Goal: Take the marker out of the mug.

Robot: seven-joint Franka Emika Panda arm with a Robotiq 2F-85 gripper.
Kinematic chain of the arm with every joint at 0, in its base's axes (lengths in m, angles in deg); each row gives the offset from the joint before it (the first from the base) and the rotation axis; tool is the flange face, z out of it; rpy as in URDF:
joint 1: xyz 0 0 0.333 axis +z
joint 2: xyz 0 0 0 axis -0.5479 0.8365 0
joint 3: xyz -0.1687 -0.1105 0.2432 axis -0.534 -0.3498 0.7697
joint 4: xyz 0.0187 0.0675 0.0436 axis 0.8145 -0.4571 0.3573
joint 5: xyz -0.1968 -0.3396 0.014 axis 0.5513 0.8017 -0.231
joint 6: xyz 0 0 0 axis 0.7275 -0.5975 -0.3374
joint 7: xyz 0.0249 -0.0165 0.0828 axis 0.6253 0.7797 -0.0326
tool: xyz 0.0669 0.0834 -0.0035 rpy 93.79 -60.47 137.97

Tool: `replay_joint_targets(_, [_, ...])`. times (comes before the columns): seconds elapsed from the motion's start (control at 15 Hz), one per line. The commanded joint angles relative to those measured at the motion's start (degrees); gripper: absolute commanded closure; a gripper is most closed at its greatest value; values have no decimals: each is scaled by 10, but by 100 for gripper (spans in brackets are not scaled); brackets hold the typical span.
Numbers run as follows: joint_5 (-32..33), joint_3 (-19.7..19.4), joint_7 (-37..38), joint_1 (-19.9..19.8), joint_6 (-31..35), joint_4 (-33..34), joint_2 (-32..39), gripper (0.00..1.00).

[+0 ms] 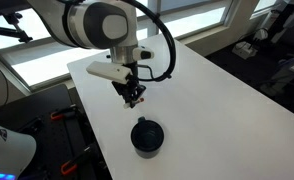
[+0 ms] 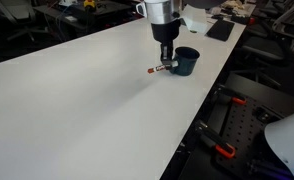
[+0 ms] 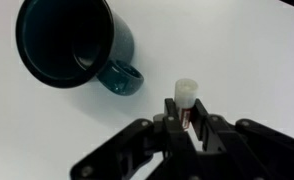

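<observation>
One white table (image 1: pixel 217 90) with dark mug (image 3: pixel 67 40) (windows (image 1: pixel 47 50) behind, lab clutter (image 1: pixel 277 60) around). Narrow-set gripper (image 3: pixel 190 122) clamped on marker (image 3: pixel 186 93), whitish end protruding, outside mug, near its handle (image 3: pixel 122 80).

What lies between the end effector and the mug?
Only bare white table, seen in the wrist view, between the mug and the end effector holding the marker.

We count one mug (image 3: pixel 72 45), with one handle (image 3: pixel 122 78); one marker (image 3: pixel 187 95); one gripper (image 3: pixel 190 125) with two fingers (image 3: pixel 209 128); one arm (image 1: pixel 97 22); one white table (image 2: pixel 77 100); in both exterior views we get the same tally: a single mug, a single marker, a single gripper.
</observation>
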Motion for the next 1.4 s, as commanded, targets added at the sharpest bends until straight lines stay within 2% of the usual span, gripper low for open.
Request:
replay_joint_targets(0.0, [-3,-5,-2,6,-1,1,-1,80])
replay_joint_targets(0.8, [-3,-5,-2,6,-1,1,-1,80])
replay_joint_targets(0.87, [-3,-5,-2,6,-1,1,-1,55])
replay_joint_targets(0.93, [17,-8,21,11,-10,5,-5,53])
replay_joint_targets(1.0, [25,-8,31,15,-15,9,-9,89])
replay_joint_targets(1.07, [42,-8,47,20,-25,15,-13,43])
replay_joint_targets(1.13, [56,-7,63,23,-31,24,-16,42])
replay_joint_targets(1.27, [73,-2,82,29,-56,42,-15,28])
replay_joint_targets(1.33, [55,-3,56,16,-21,29,-3,22])
